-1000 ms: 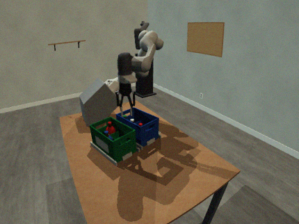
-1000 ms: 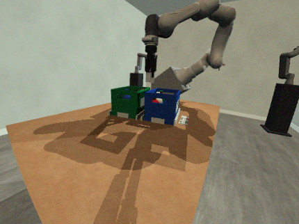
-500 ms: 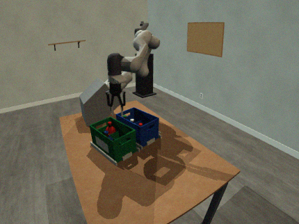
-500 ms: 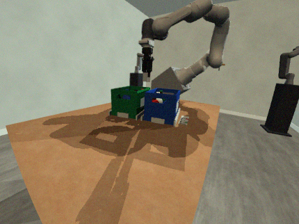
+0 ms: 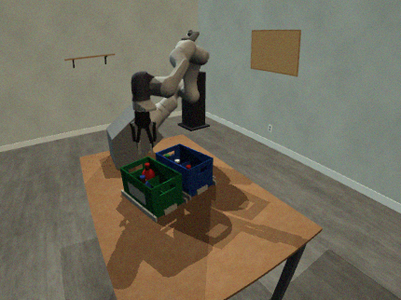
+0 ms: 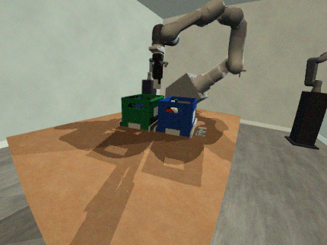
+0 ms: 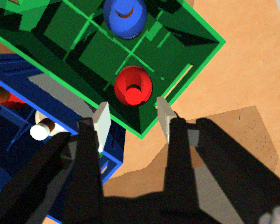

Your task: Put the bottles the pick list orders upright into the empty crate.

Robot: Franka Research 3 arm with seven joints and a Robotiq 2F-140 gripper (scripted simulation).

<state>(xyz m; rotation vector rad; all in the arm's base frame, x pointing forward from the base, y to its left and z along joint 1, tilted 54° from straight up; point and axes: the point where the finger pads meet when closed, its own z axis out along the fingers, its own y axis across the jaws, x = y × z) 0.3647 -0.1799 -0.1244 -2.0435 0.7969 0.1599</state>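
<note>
My gripper [image 5: 144, 142] [image 6: 157, 83] [image 7: 133, 110] is open and empty. It hangs above the back corner of the green crate [image 5: 154, 198] [image 6: 137, 112] [image 7: 70, 22]. A red-capped bottle [image 5: 148, 170] [image 7: 133, 86] stands upright in the corner cell right below my fingers. A blue-capped bottle [image 5: 144, 180] [image 7: 125, 15] stands in the cell beyond it. The blue crate [image 5: 198, 175] [image 6: 179, 120] [image 7: 112, 145] touches the green one and holds a white-capped bottle [image 7: 42, 131] and a red one [image 7: 10, 97]. The pick list [image 6: 201, 132] lies beside the blue crate.
The grey wedge-shaped robot base [image 5: 122, 138] [image 6: 186, 83] stands at the table's back edge behind the crates. A black pedestal [image 5: 193, 102] [image 6: 309, 120] stands on the floor off the table. Both crates sit level on the orange table [image 5: 242, 240].
</note>
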